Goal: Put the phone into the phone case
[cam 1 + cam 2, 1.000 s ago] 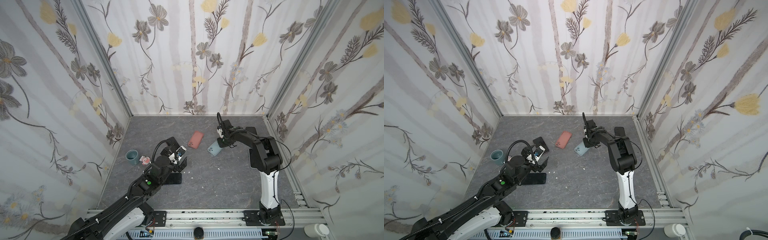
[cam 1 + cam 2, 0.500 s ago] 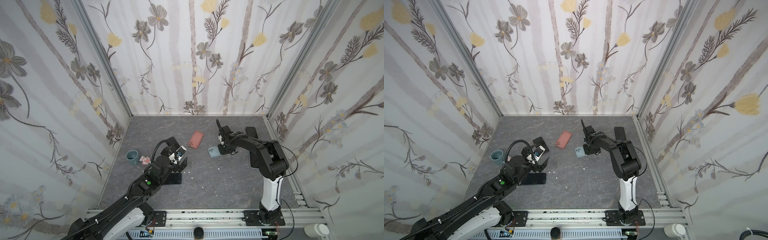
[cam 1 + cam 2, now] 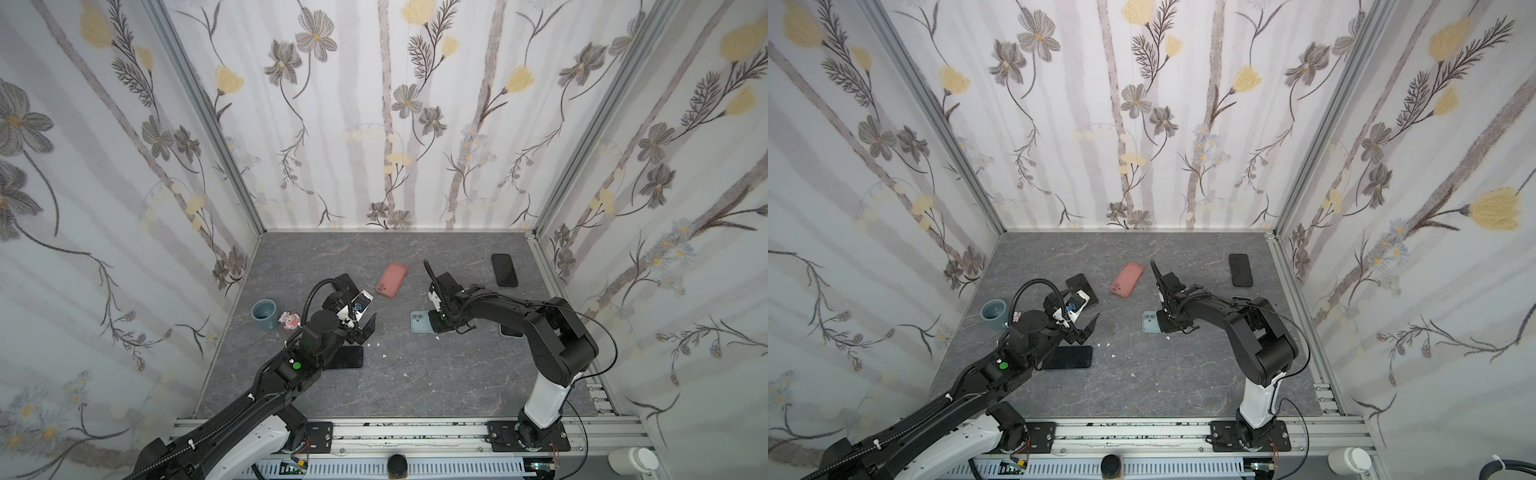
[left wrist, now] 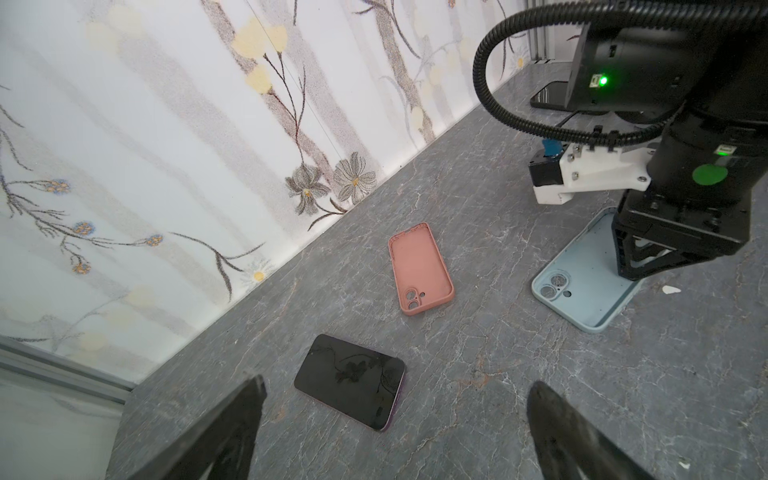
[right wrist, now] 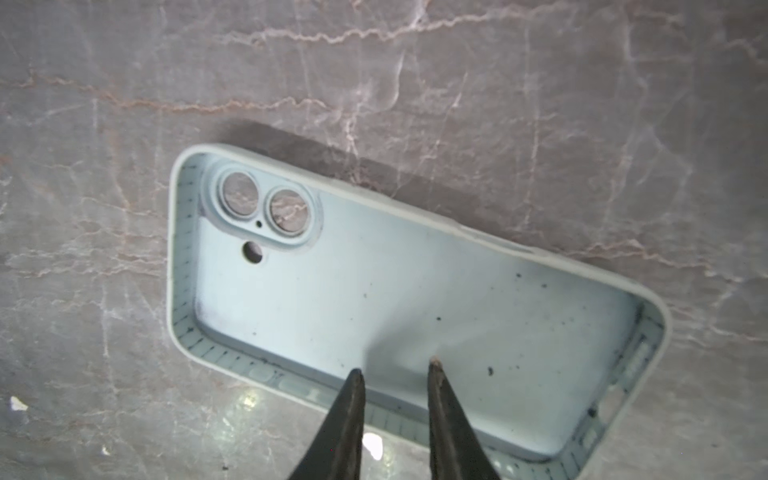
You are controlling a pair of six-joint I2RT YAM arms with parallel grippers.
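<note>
— Where is there room to move?
— The grey table (image 3: 415, 374) is shut in by floral walls on three sides. Its front middle, between the two arms, is open. A black phone (image 3: 504, 270) lies at the back near the right wall, and a mug (image 3: 263, 313) sits near the left one.
— And the case?
— The light blue case (image 5: 374, 291) lies flat mid-table, hollow side up, with its camera holes showing and dark specks inside. The right gripper (image 5: 395, 368) reaches its tips down inside the case, jaws a narrow gap apart, holding nothing.
— The phone?
— A dark phone (image 4: 349, 386) lies screen-up just ahead of the left gripper (image 4: 397, 384), whose jaws stand wide with nothing in them. A pink case (image 3: 391, 279) lies beyond it.
— What has changed?
— A second ago the blue case sat tilted, nearer the pink one. Now it lies further forward and squarer.
</note>
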